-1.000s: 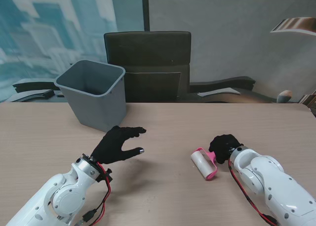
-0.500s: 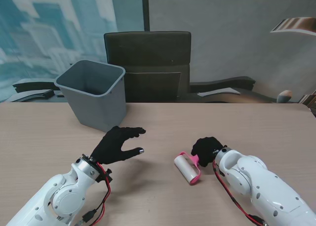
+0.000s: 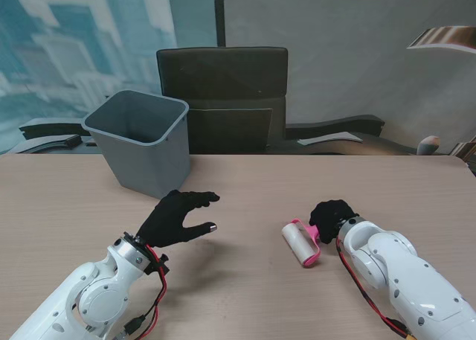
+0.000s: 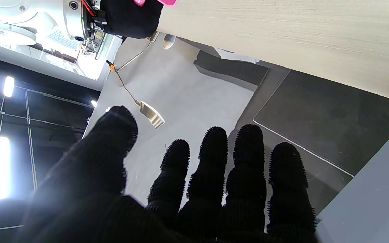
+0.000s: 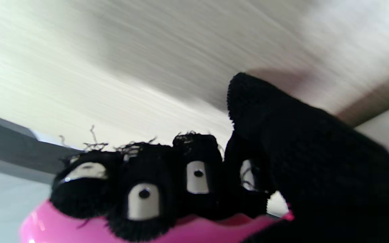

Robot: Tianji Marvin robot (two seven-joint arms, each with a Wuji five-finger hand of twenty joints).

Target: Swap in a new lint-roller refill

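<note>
Right hand (image 3: 331, 219) kept fingers (image 5: 144, 192) closed on pink lint roller (image 3: 301, 243), moved it back rightward on table (image 3: 245, 295). Left hand (image 3: 177, 217) stayed empty, spread. Refill removal judged not yet begun.

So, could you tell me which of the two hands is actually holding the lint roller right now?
The right hand: its fingers are curled around the pink handle of the lint roller. The left hand hovers open with fingers spread, holding nothing.

An office: a wood-grain bench (image 3: 245, 184), a dark chair (image 3: 222, 94) behind it, a grey bin (image 3: 141, 143) (on the bench), and a skyline mural (image 3: 89, 50).
</note>
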